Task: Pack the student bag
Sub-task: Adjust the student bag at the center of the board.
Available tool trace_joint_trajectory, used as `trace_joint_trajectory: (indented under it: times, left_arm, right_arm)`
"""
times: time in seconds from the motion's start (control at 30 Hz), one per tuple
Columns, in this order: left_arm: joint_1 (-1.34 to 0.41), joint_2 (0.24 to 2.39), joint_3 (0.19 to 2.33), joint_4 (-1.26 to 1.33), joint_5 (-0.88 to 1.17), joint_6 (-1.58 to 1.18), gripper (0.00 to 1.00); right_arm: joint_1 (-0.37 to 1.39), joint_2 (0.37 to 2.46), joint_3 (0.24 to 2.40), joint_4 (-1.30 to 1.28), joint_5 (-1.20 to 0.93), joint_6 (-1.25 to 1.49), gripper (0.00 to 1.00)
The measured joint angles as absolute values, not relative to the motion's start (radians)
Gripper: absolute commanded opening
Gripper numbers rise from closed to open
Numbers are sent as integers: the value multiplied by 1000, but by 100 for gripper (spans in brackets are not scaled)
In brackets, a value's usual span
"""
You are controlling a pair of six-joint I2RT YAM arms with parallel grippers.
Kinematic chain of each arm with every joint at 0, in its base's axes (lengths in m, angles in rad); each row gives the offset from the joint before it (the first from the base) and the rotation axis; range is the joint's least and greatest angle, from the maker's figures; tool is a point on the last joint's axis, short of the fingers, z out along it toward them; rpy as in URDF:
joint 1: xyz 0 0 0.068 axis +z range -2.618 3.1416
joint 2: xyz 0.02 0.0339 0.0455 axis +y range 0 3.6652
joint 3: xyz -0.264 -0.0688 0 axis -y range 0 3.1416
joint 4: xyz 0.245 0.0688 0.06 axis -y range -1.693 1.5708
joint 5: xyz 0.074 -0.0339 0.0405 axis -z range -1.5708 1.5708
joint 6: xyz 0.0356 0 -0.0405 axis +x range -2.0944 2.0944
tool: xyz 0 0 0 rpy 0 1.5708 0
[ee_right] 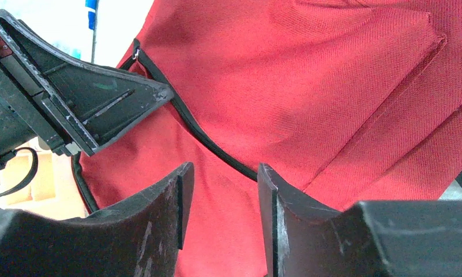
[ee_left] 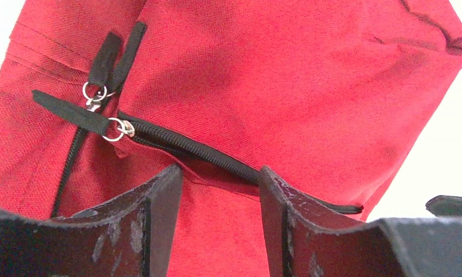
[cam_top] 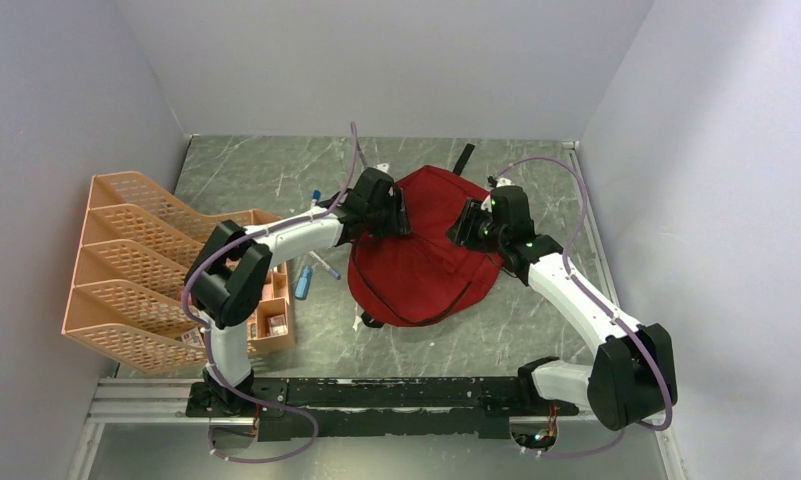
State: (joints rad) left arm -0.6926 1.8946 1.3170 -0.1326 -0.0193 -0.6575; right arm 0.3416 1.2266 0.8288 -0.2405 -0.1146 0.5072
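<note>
Between both pairs of fingers, on grey marble worktop (cam_top: 276, 170): soft red fabric student bag (cam_top: 421, 255). Black zipper (ee_left: 194, 151) runs aslant just beyond left fingers (ee_left: 166, 193), parted, gripping nothing; metal-ring pulls (ee_left: 114, 128) lie beyond and leftward. Right fingers (ee_right: 181, 190) likewise parted, empty, facing the bag from the opposite side.

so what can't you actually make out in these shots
- Inside of the student bag: all three views show only its outer red fabric.
- Small items at the orange organiser's near end: too small in the top view, partly hidden by the left arm.
</note>
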Motion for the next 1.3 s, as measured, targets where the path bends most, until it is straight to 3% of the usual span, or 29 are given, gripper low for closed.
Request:
trace_joint_trajectory:
  times: [0.77, 1.0, 1.3]
  left_arm:
    - [-713, 1919, 1196, -109, -47, -685, 52]
    - [-714, 1908, 1163, -75, -49, -685, 48]
    - [-715, 1894, 1143, -64, -48, -677, 45]
  right_arm:
    - [391, 1344, 906, -237, -89, 401, 52]
    - [537, 1417, 925, -153, 25, 170, 62]
    - [630, 1375, 762, 105, 99, -260, 72]
